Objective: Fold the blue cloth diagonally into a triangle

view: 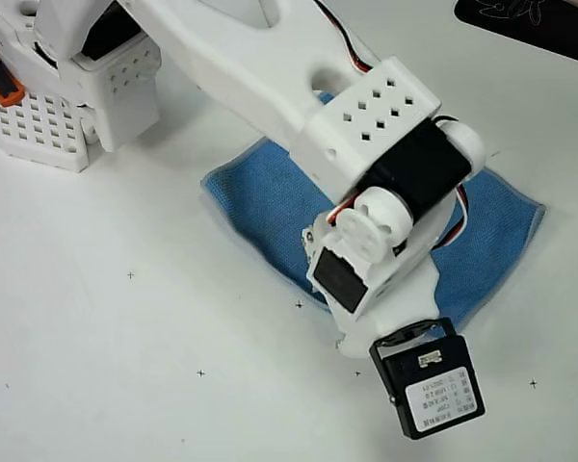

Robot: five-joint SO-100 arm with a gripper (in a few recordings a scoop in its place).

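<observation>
white table [125, 366], white arm [270, 58] covering blue cloth [260, 207], fingers hidden, state unclear

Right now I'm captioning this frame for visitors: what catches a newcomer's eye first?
The white plastic robot arm cuts diagonally across the middle of the overhead view, ending in a black camera module at lower right. Under it the medium-blue microfibre cloth lies on the white table, mostly covered.
</observation>
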